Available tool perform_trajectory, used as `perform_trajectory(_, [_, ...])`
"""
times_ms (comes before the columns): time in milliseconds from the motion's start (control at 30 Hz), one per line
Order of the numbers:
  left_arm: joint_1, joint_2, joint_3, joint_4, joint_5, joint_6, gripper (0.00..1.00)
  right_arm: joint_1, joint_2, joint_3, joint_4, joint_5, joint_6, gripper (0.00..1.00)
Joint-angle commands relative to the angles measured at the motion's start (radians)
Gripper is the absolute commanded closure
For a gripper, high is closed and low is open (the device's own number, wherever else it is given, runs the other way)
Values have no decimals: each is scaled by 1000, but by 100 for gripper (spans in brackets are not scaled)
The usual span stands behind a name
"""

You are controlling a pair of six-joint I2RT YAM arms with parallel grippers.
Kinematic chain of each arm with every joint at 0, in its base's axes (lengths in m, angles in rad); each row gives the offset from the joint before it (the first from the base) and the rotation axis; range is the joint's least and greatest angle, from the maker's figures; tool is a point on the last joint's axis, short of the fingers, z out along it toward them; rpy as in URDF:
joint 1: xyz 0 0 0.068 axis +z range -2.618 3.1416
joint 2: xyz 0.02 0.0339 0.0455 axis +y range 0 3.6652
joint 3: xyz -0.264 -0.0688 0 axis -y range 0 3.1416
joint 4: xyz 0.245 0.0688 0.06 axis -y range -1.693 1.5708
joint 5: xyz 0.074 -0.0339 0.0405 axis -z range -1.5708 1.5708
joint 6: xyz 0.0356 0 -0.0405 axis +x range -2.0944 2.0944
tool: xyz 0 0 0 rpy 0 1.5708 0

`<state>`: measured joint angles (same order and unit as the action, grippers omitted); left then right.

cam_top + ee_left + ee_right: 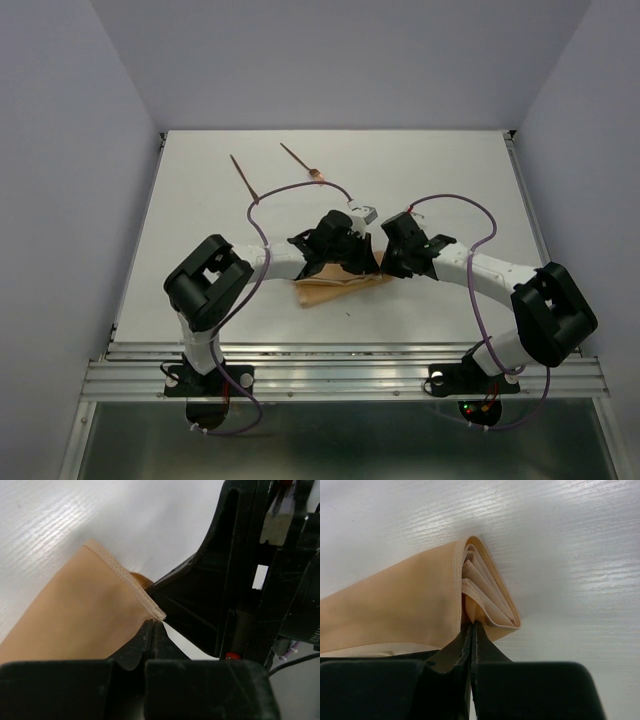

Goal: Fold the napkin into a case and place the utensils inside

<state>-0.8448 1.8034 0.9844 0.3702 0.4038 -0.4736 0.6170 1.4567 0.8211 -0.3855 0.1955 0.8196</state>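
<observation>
left gripper: was clamped shut on the napkin hem
right gripper: was pinched shut on folded napkin layers
utensils: were spotted at 11 o'clock of napkin, well apart

Both arms angled inward over the table; left gripper and right gripper pinched closed, side by side.

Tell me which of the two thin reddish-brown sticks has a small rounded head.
The thin reddish-brown stick on the right; the left stick is plain.
</observation>
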Motion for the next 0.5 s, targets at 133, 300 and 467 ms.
perform_trajectory(133, [-4,31,39,75,98,-25,100,13,-27,13,11,30,0,99])
perform_trajectory(300, [-4,76,57,75,95,-25,100,13,-30,13,10,25,0,99])
perform_trajectory(467, [-4,90,68,75,76,-26,100,13,-36,19,2,27,-5,99])
